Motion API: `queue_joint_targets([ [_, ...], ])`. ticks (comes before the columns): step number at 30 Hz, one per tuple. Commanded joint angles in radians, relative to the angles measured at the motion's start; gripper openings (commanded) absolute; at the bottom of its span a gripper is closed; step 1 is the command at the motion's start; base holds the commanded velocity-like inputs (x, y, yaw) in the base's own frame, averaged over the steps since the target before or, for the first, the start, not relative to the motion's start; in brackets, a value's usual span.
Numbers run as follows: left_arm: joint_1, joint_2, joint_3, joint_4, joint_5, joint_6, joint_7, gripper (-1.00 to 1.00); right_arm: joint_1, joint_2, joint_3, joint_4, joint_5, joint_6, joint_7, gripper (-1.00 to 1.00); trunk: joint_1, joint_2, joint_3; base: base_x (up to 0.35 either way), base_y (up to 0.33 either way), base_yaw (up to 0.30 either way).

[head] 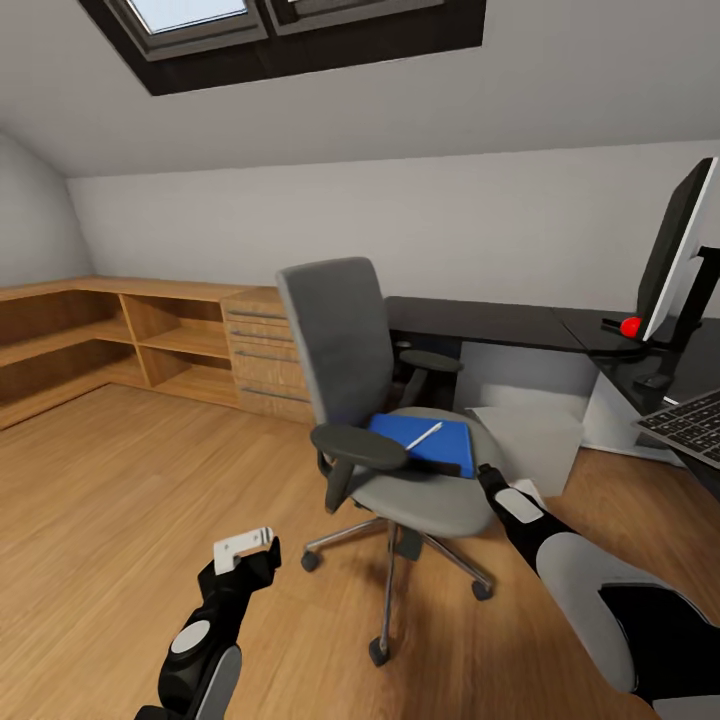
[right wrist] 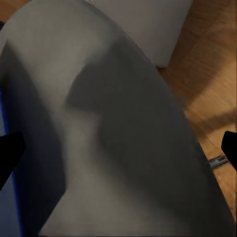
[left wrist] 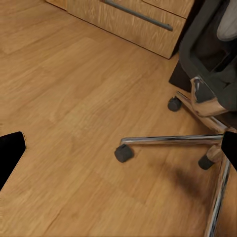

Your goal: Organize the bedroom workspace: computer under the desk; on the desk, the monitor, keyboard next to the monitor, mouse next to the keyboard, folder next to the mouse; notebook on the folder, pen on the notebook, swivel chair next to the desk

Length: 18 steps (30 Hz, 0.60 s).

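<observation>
The grey swivel chair (head: 345,350) stands mid-room, apart from the black desk (head: 480,322). On its seat lies the blue folder (head: 425,445) with the white pen (head: 424,435) on top. My right gripper (head: 488,478) is open at the seat's right rim, and the seat (right wrist: 123,123) sits between its fingers. My left gripper (head: 247,550) hangs open over the floor beside the chair base (left wrist: 173,140). The monitor (head: 680,255) and keyboard (head: 695,425) are on the desk at the right. Under the desk stands the computer (head: 530,440). The notebook and mouse are out of view.
A wooden cabinet (head: 265,350) with bar-handled drawers (left wrist: 138,15) and open shelves (head: 90,340) lines the back left wall. A red ball (head: 630,326) sits by the monitor. Open wood floor (head: 120,500) spreads to the left of the chair.
</observation>
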Motion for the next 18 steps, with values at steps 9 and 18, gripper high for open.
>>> queue_joint_targets([
  [9,-0.001,0.021,0.018,-0.004,0.011,-0.001,0.01,1.0,0.008,-0.006,0.004,-0.009,0.002,-0.024,-0.005,1.0,0.0,0.0,-0.001,0.0,0.0,0.0],
  [18,-0.001,0.023,0.017,-0.004,0.011,-0.001,0.009,1.0,0.01,-0.007,0.003,-0.018,-0.001,-0.027,-0.006,1.0,0.0,0.0,-0.001,0.0,0.0,0.0],
])
